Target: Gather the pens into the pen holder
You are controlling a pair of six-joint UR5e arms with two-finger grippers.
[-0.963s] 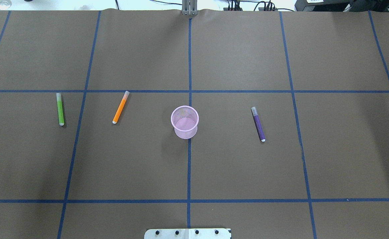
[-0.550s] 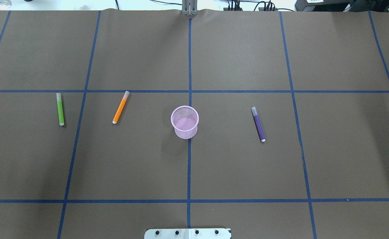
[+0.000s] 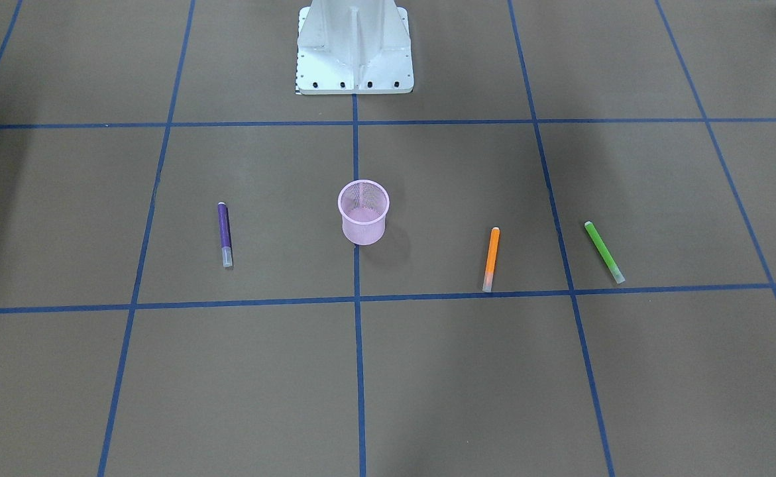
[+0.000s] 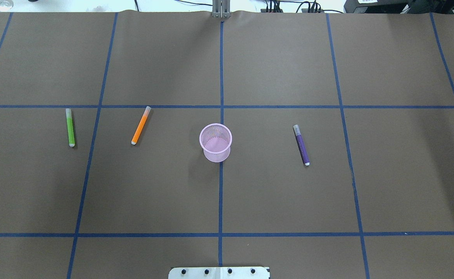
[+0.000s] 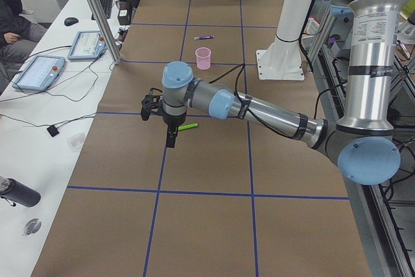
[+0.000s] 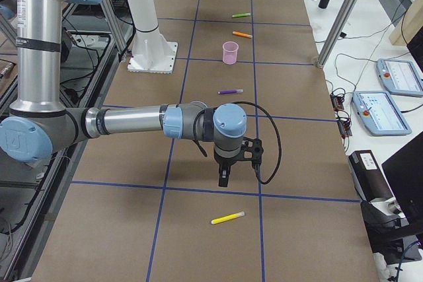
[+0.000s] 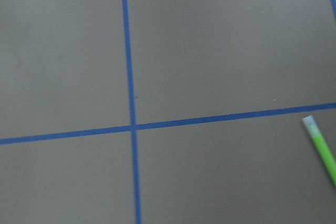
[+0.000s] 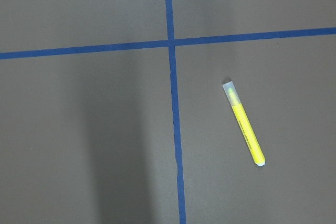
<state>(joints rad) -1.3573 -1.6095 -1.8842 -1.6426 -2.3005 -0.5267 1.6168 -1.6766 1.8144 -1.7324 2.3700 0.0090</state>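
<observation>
The pink mesh pen holder point(image 4: 215, 142) stands upright at the table's middle and looks empty. The green pen point(image 4: 70, 127) and the orange pen point(image 4: 140, 125) lie to its left, the purple pen point(image 4: 301, 144) to its right. A yellow pen point(image 8: 244, 124) lies beyond the table's right end of the overhead view. My left gripper point(image 5: 170, 135) hangs above the table close to the green pen point(image 5: 188, 126). My right gripper point(image 6: 223, 176) hangs above the table near the yellow pen point(image 6: 228, 218). Both show clearly only in side views, and both are open.
The table is covered in brown paper with a blue tape grid point(image 4: 221, 193). The robot's white base plate point(image 3: 354, 46) sits at the near middle edge. Pendants and cables point(image 6: 386, 97) lie on the bench beyond the table's far edge.
</observation>
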